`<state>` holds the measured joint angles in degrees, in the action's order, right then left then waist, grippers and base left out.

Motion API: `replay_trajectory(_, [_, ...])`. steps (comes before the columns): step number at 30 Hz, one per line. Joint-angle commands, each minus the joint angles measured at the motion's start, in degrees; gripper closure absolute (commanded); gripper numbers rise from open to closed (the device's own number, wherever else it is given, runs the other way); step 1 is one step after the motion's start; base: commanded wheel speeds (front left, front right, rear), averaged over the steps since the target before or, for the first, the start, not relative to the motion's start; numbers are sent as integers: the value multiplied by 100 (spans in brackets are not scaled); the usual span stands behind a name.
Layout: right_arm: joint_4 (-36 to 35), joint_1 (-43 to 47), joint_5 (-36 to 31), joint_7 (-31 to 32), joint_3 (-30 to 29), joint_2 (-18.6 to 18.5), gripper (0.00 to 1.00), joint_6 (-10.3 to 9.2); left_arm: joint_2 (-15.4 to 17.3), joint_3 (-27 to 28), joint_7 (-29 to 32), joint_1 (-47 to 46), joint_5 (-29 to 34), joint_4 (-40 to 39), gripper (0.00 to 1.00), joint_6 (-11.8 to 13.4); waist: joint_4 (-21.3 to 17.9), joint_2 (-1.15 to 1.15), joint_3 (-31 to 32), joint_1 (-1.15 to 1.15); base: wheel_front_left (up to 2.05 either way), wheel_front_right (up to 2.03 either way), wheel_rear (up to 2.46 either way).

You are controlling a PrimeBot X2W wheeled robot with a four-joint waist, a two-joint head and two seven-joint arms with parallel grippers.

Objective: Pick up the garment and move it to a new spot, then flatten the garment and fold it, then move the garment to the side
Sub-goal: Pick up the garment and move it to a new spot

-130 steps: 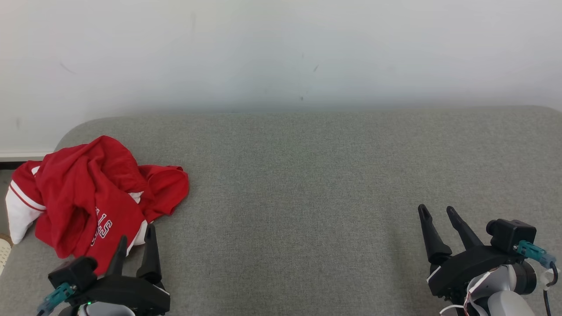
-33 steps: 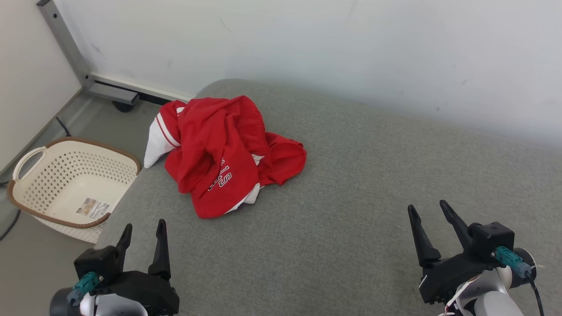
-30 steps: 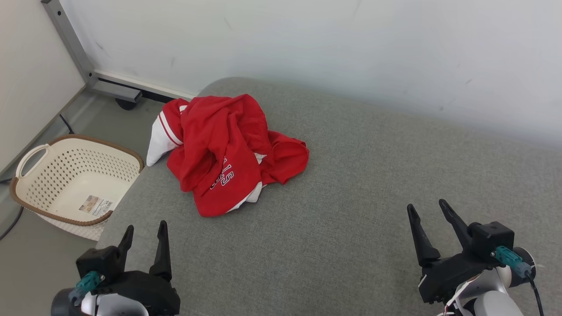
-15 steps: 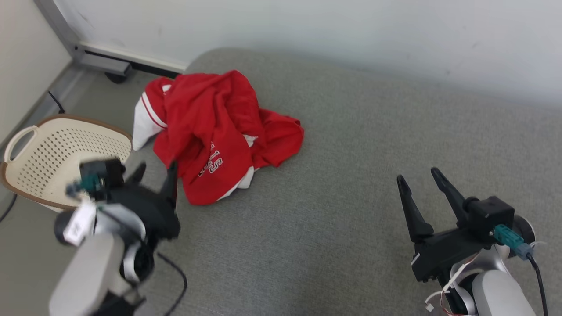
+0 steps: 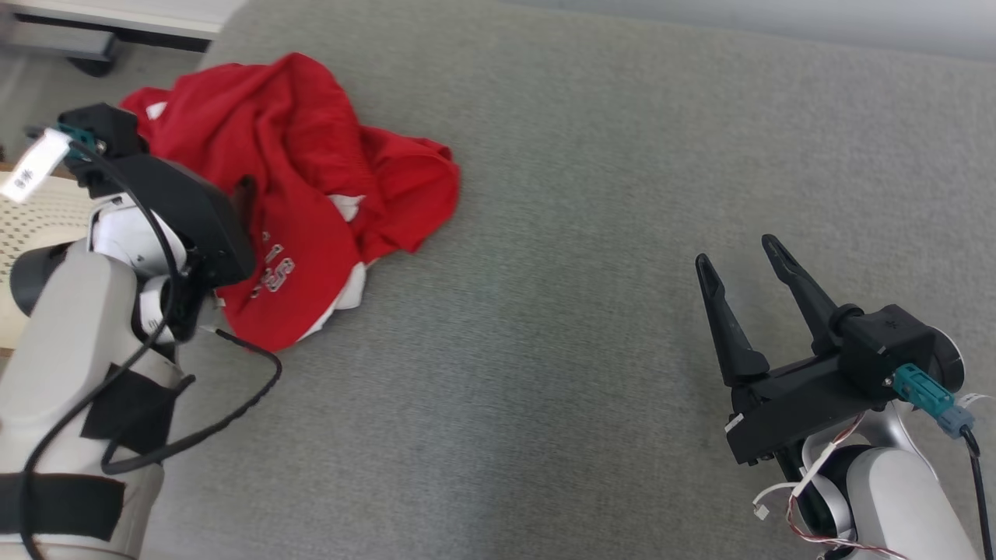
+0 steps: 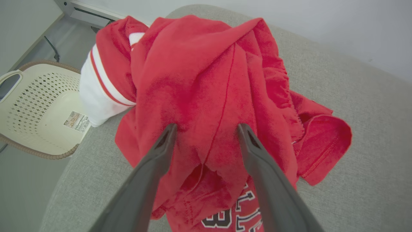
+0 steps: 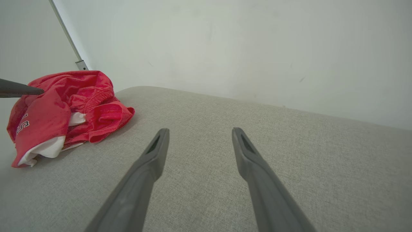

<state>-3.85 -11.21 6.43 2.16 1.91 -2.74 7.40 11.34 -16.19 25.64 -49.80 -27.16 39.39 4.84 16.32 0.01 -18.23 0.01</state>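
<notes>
Garment (image 6: 199, 80): red jersey, crumpled in a heap; white sleeve w/ thin red stripes at its L side; white lettering w/ dark outline on the near flap; bits of white lining show at the near hem; a stitched seam runs down the raised fold on top. It lies on the grey pad (image 5: 583, 233) near the far-L rounded corner; the white sleeve hangs at the pad's L edge, above the cream basket (image 6: 35, 106).

L gripper (image 6: 207, 127): jaws spread, one finger each side of the raised fold; nothing pinched; can't tell if tips touch cloth. R gripper (image 5: 736, 250): jaws spread, nothing between them; over bare pad, well apart from garment.

Edges: pad's L edge drops to the floor (image 6: 19, 193), basket just beside it down there; wall (image 7: 225, 48) runs along the pad's far edge, close behind the heap. Open room: wide bare stretch of pad to the R of garment, between it & R gripper; bare near side too.
</notes>
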Motion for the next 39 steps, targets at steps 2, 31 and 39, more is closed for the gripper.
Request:
replay_trajectory(2, [-38, -82, 81, -11, -29, -26, 0, 17, 91, -8, 256, -137, 7, 99, 0, 79, -418, -1, -407, -1, 0, 0, 0])
replay_trajectory(31, [609, 100, 605, -317, 260, -25, 0, 17, 137, -451, -604, -483, 318, -668, 100, -145, -637, -1, 588, -1, 0, 0, 0])
replay_trajectory(39, [880, 157, 879, -500, 321, -26, 0, 17, -161, -873, -812, -584, 384, -1188, 100, -467, -1134, -1, 1062, -1, 0, 0, 0])
